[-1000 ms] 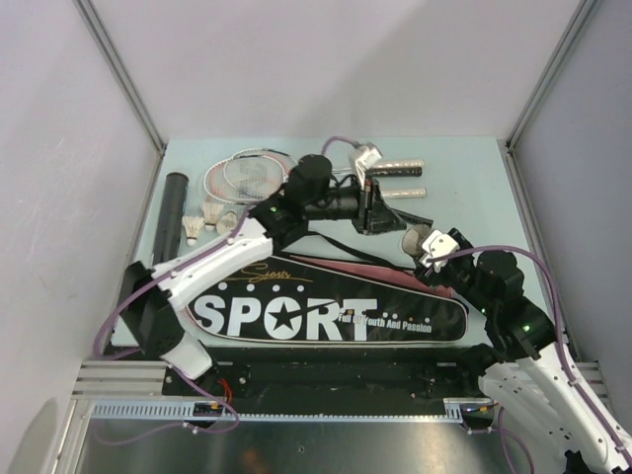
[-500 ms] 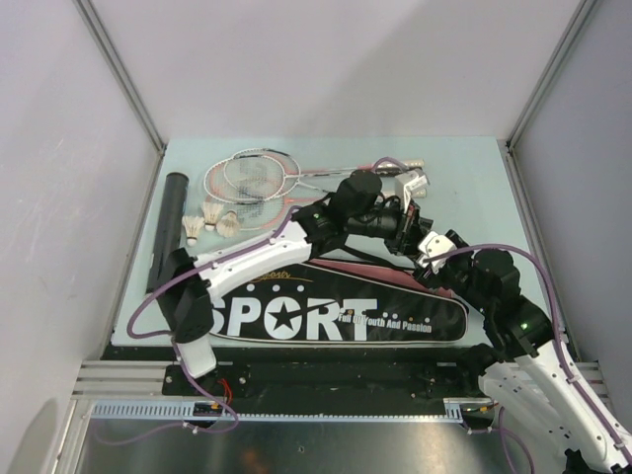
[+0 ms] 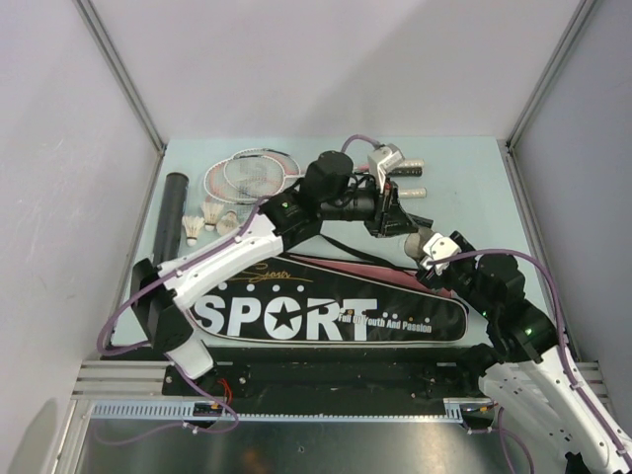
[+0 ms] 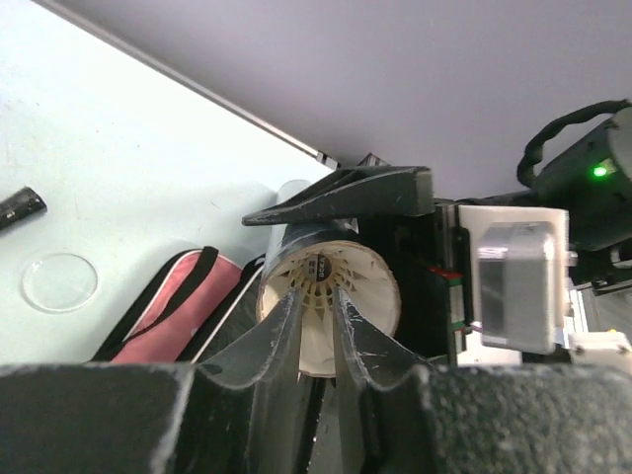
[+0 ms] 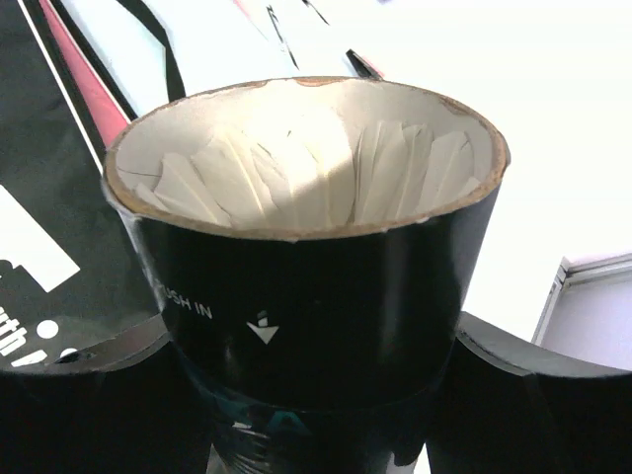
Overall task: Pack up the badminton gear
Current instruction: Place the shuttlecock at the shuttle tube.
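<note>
Right gripper (image 3: 427,247) clamps the open dark tube (image 5: 316,296), a shuttlecock (image 5: 296,178) inside; left gripper (image 4: 316,301) hovers at its mouth, fingers nearly together, grip impossible to tell.

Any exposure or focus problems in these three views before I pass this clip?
Top external: evenly lit and sharp, white print on the bag legible, no glare. Left wrist: near fingers of the left claw are soft, the tube beyond sharper. Right wrist: background behind the tube is blown out white, its rim crisp.

Shuttlecock (image 4: 321,286) apparently inside tube (image 4: 387,296) mouth.
</note>
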Robot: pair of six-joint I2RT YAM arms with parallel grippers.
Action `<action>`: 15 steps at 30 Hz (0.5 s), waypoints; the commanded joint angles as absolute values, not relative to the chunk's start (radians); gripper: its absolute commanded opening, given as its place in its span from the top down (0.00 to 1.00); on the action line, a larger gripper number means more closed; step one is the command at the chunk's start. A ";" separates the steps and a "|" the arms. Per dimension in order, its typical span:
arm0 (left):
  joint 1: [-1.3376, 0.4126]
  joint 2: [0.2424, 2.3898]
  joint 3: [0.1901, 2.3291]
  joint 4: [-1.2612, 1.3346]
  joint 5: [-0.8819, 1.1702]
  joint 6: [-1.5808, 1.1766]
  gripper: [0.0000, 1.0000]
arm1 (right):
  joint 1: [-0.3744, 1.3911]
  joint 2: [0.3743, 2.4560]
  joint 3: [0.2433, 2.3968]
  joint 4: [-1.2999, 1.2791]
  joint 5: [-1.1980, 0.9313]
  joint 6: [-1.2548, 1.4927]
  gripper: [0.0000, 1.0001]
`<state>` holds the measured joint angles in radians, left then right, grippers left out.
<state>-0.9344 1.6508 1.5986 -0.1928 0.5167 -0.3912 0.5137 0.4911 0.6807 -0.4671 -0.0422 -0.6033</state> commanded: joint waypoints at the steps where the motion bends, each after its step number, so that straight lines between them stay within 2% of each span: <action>1: -0.943 1.627 1.617 -0.190 0.528 -0.377 0.76 | 0.518 0.494 0.704 -0.402 -0.044 -0.614 0.78; 11: -0.997 1.815 1.729 -0.210 0.548 -0.387 0.77 | 0.518 0.480 0.706 -0.393 -0.034 -0.598 0.78; 13: -0.962 1.766 1.735 -0.212 0.532 -0.390 0.69 | 0.518 0.485 0.706 -0.419 0.056 -0.598 0.78; 15: -0.942 1.679 1.717 -0.212 0.483 -0.359 0.41 | 0.518 0.488 0.704 -0.439 0.173 -0.589 0.78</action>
